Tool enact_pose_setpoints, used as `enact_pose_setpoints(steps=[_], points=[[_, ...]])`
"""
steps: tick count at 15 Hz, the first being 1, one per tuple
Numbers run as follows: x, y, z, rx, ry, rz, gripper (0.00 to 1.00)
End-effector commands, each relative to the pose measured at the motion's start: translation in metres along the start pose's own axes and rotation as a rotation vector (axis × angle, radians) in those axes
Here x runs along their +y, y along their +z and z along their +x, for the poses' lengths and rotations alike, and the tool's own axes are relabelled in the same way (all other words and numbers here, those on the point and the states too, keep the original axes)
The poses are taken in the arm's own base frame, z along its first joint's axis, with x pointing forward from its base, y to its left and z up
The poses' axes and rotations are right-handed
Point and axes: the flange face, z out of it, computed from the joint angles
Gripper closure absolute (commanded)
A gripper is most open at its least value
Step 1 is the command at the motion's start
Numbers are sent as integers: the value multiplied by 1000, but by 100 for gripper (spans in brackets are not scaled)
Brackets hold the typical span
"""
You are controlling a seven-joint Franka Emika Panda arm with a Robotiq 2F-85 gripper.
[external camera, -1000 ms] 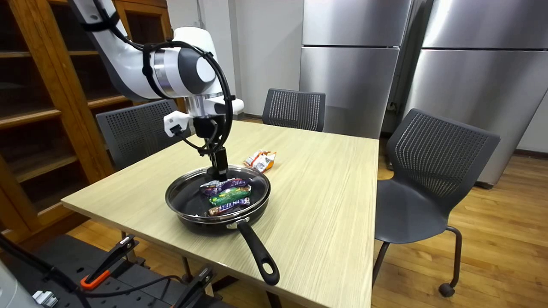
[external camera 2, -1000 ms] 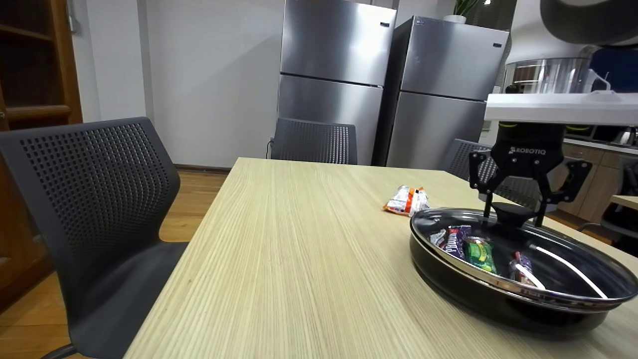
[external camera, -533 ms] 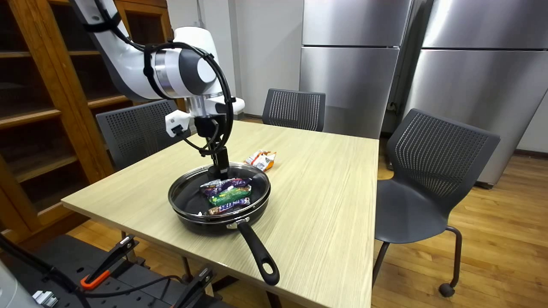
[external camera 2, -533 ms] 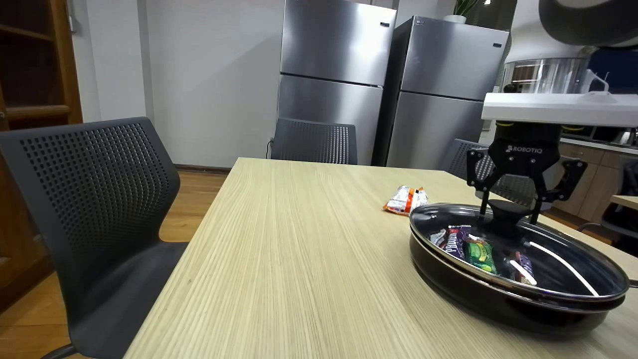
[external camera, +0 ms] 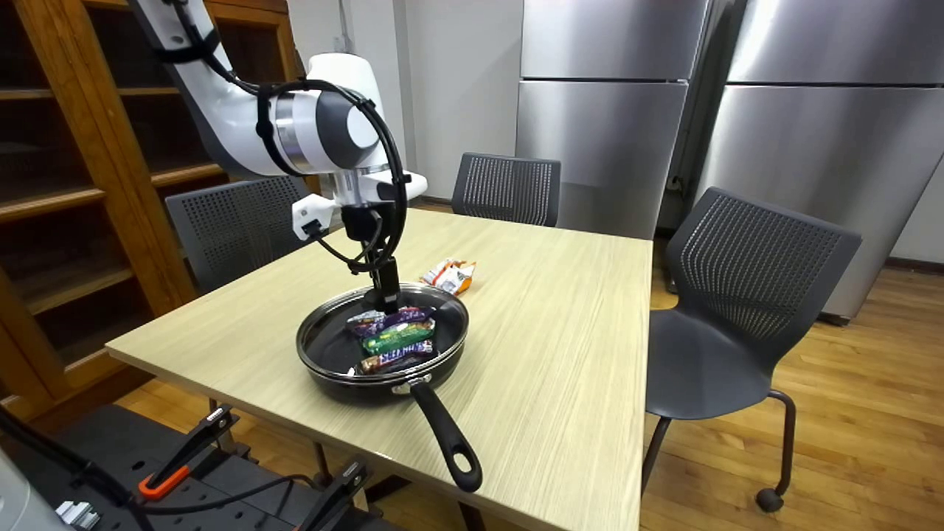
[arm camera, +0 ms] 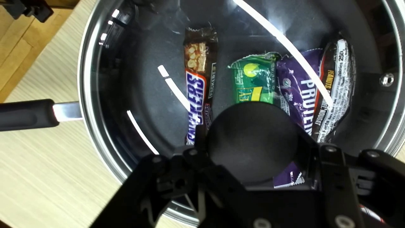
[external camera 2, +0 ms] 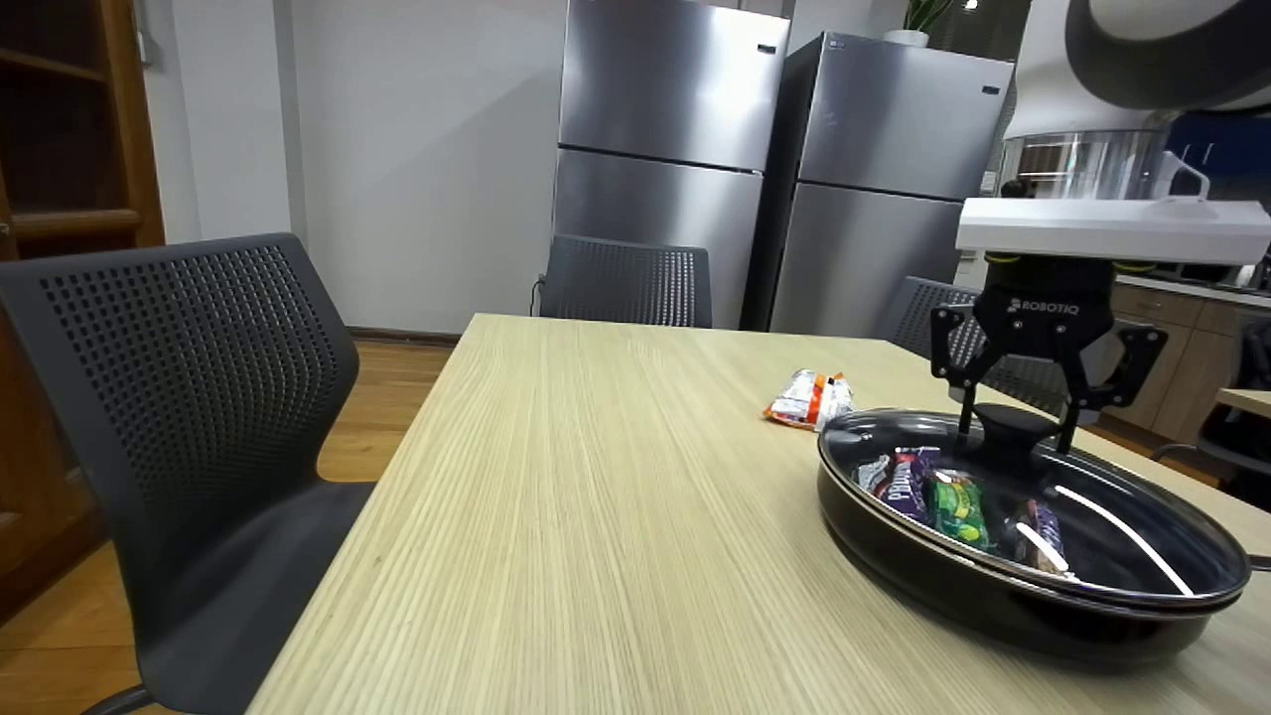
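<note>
1. Lid [external camera 2: 1142, 516], glass with a metal rim, lies over the black frying pan [external camera 2: 993, 606] in an exterior view; I cannot tell whether it is seated all the way round. My gripper [external camera 2: 1014, 444] points down with one finger on each side of the lid's black knob [external camera 2: 1013, 419], its jaws pinching it. Near the pan, a silver and orange packet [external camera 2: 809, 399] lies on the pale table [external camera 2: 596, 497].

2. In an exterior view I see the white arm [external camera: 317, 125] reach over the table, the gripper down at the knob, which is hard to make out there. The pan's handle [external camera: 446, 442] slants toward the near table edge. A dark chair [external camera: 715, 361] stands beside the table, near a steel refrigerator [external camera: 601, 162].

3. In the wrist view my fingers come in from the bottom, close against either side of the round knob. Through the glass I see a Snickers bar [arm camera: 195, 84], a green packet [arm camera: 254, 79] and, just beside that, a purple and brown wrapper [arm camera: 297, 80], all under the lid.
</note>
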Motion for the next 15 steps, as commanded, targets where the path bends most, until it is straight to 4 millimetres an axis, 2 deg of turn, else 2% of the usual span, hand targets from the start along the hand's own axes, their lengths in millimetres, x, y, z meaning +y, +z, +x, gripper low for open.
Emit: enact_pose_setpoints(steps=[1, 7, 8, 9, 12, 15], points=[[-6, -7, 11, 20, 30, 5, 61], [-6, -6, 12, 21, 33, 0, 61], [-6, -7, 12, 19, 31, -2, 42], [-5, -8, 11, 18, 30, -1, 11], [-3, -14, 8, 10, 18, 5, 0], [0, -26, 6, 19, 9, 22, 0]])
